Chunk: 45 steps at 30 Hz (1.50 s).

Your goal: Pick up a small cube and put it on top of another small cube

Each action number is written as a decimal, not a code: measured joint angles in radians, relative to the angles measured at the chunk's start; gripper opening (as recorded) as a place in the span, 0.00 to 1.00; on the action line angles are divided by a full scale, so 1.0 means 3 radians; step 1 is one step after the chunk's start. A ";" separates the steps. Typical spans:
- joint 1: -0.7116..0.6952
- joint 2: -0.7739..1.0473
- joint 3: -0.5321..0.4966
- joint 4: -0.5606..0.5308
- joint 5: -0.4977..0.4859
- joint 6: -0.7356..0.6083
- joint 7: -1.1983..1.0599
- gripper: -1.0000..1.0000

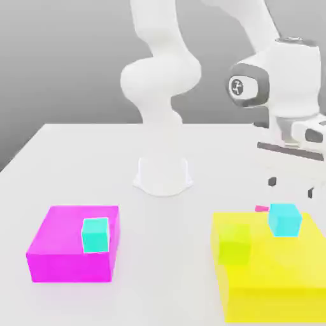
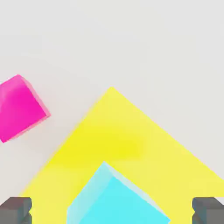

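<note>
Hand [image 1: 291,186]: spread wide, hovering over yellow block [image 1: 274,280], holding nothing.
Pink cube [image 2: 19,107]: at 11 o'clock of cyan cube [image 1: 284,219], mostly hidden behind it in the exterior view.

White table [image 1: 63,165] under soft even light; plain grey backdrop [image 1: 63,57] behind, shading lighter toward top.

No legible text or labels anywhere.

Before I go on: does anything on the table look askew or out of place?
Mostly tidy. The small magenta cube lies on the table beside the yellow block, mostly hidden behind it in the exterior view. A cyan cube sits turned at an angle on that block, under the gripper.
</note>
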 joint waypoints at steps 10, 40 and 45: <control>0.0274 0.0811 0.0178 -0.0200 0.0173 0.0649 -0.1022 0.50; -0.0409 -0.0083 -0.0228 0.0719 0.0181 -0.0655 -0.0393 0.00; -0.0833 -0.0153 -0.0439 0.0916 -0.0076 -0.1272 0.0291 0.00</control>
